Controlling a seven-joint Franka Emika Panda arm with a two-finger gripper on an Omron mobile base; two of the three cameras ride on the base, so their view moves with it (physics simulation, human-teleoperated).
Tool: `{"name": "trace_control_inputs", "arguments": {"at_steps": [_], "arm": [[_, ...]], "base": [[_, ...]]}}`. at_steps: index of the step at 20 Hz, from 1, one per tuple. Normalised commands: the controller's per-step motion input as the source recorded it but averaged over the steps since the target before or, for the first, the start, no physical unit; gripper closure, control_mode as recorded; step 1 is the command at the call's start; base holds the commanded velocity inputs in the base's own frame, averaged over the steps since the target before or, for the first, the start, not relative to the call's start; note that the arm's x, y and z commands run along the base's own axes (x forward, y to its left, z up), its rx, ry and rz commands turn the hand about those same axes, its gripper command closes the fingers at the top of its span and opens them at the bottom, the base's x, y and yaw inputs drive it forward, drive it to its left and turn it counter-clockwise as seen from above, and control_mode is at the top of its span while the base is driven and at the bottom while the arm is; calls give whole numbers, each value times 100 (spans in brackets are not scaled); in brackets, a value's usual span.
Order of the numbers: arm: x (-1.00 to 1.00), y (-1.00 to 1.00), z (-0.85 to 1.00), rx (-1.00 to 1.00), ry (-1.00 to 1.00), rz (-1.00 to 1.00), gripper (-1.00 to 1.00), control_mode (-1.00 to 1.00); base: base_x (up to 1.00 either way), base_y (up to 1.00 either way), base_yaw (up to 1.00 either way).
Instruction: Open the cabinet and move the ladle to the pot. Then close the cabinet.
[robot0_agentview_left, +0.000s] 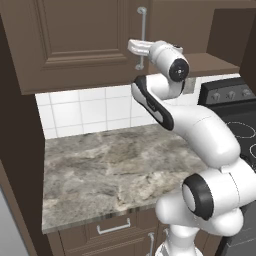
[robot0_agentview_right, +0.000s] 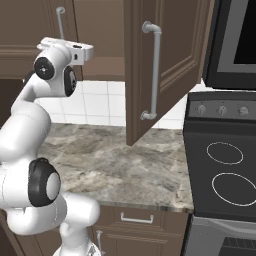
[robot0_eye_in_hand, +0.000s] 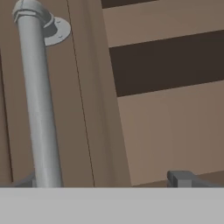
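Observation:
The dark brown upper cabinet (robot0_agentview_left: 75, 40) has its left door shut and its right door (robot0_agentview_right: 170, 60) swung wide open toward the stove. My gripper (robot0_agentview_left: 132, 46) is raised to the left door's silver bar handle (robot0_agentview_left: 142, 37). In the hand view the gripper (robot0_eye_in_hand: 103, 180) is open, its fingertips (robot0_eye_in_hand: 181, 178) far apart. The handle (robot0_eye_in_hand: 37, 100) rises just inside the left tip, and nothing is gripped. To its right the cabinet's bare shelves (robot0_eye_in_hand: 170, 127) show. The ladle and the pot are out of view.
A grey stone counter (robot0_agentview_left: 110, 165) runs below the cabinet against a white tiled wall (robot0_agentview_left: 85, 110). A black stove (robot0_agentview_right: 220, 165) stands to the right, lower drawers (robot0_agentview_left: 114, 229) below. The open door's handle (robot0_agentview_right: 152, 70) juts out over the counter's right end.

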Motion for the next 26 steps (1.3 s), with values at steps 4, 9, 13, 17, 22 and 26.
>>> {"name": "trace_control_inputs", "arguments": {"at_steps": [4, 9, 13, 17, 22, 26], "arm": [[56, 0, 9, 0, 1, 0, -100, -100], [81, 0, 1, 0, 3, 0, -100, -100], [39, 0, 3, 0, 1, 0, -100, -100], [-57, 0, 35, 0, 0, 0, -100, -100], [-100, 0, 61, 0, 0, 0, -100, -100], [-100, 0, 77, 1, 0, 0, -100, -100]], "base": [[0, 0, 0], [0, 0, 0], [0, 0, 0], [0, 0, 0], [0, 0, 0], [0, 0, 0]]}}
